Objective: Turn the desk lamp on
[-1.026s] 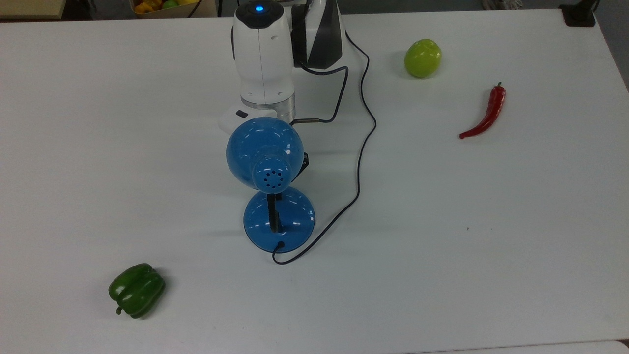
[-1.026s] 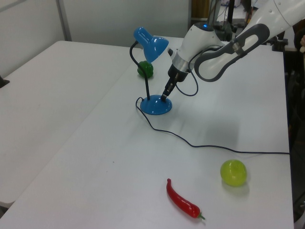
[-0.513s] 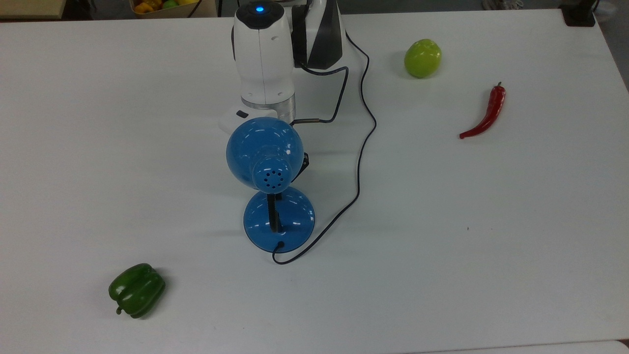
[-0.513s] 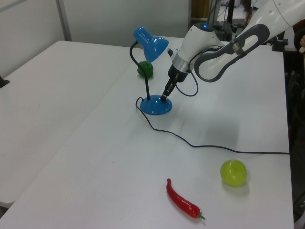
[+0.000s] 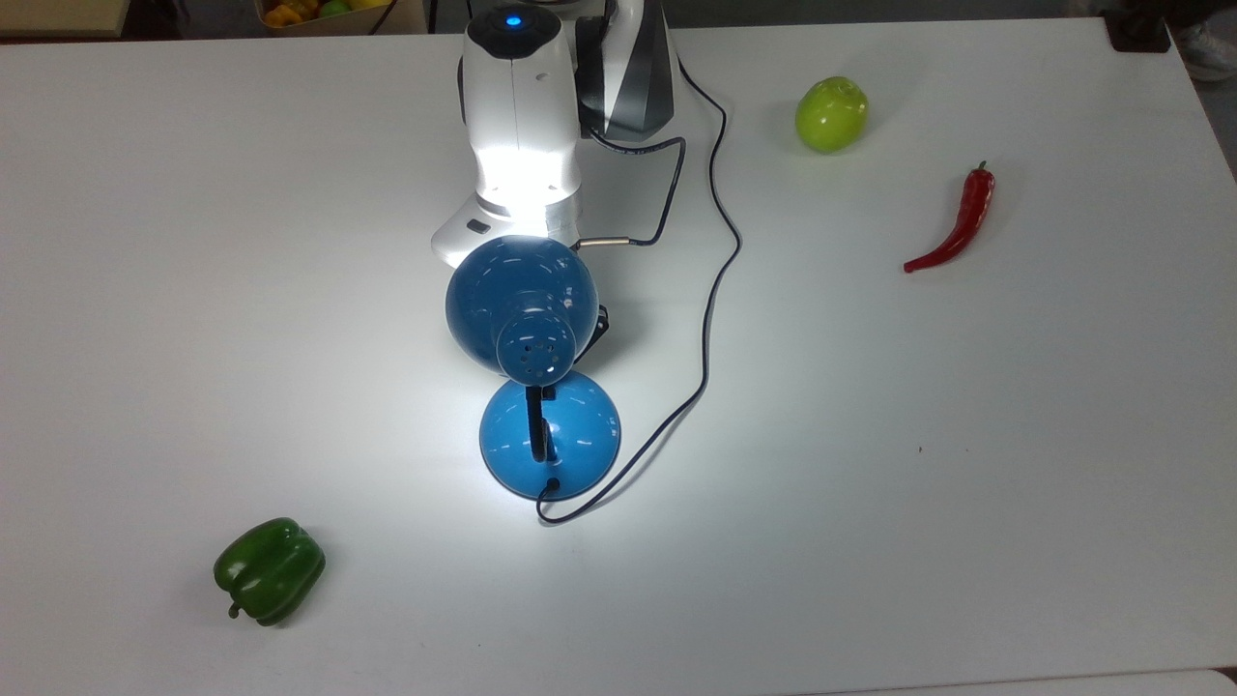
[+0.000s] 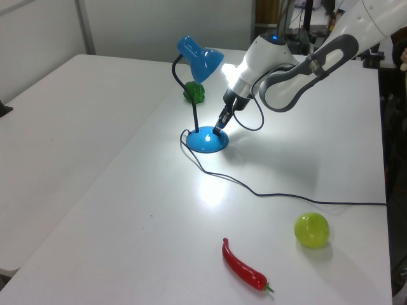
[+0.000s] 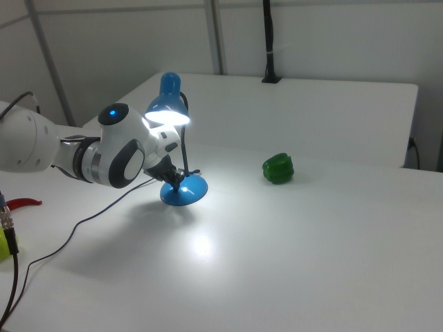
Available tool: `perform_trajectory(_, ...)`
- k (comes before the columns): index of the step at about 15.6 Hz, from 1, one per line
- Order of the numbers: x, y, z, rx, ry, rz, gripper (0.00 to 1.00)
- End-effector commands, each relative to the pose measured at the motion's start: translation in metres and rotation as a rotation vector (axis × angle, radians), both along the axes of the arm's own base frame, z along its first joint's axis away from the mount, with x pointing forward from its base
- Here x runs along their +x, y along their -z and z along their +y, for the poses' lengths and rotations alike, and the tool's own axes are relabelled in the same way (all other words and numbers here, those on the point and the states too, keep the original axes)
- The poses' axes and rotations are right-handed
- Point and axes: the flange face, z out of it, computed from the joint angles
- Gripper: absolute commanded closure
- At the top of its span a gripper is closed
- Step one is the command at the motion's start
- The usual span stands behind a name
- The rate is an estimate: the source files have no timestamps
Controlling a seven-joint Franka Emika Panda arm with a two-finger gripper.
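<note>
The blue desk lamp (image 5: 522, 300) stands mid-table and is lit, its domed shade (image 6: 200, 56) throwing a bright pool of light onto the table and my arm. Its round base (image 6: 205, 141) glows under the light. A thin black cord (image 5: 710, 319) runs from the base towards the table's far side. My gripper (image 6: 218, 129) is shut, with its black tip down on the top of the base beside the black neck. In the right view the gripper (image 7: 178, 181) sits under the glowing shade (image 7: 168, 111). In the top view the shade hides the fingers.
A green bell pepper (image 5: 269, 570) lies near the front at the top view's left. A green apple (image 5: 831, 114) and a red chilli (image 5: 957, 222) lie at the top view's right. My white arm (image 5: 522, 106) reaches in from the far edge.
The lamp has gone from dark to lit, brightening the table around its base. My gripper tip stays on the base, and the arm has shifted very slightly.
</note>
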Motion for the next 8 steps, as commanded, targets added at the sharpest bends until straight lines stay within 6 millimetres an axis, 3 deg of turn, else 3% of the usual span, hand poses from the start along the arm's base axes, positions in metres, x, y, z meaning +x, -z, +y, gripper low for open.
perform_trajectory(1,-0.007,0.012,0.006,-0.003,-0.002,0.005,1.00)
perform_trajectory(5,-0.027,-0.018,0.003,0.004,0.003,-0.005,1.00)
perform_trajectory(8,-0.038,-0.035,0.003,0.001,0.003,0.079,1.00)
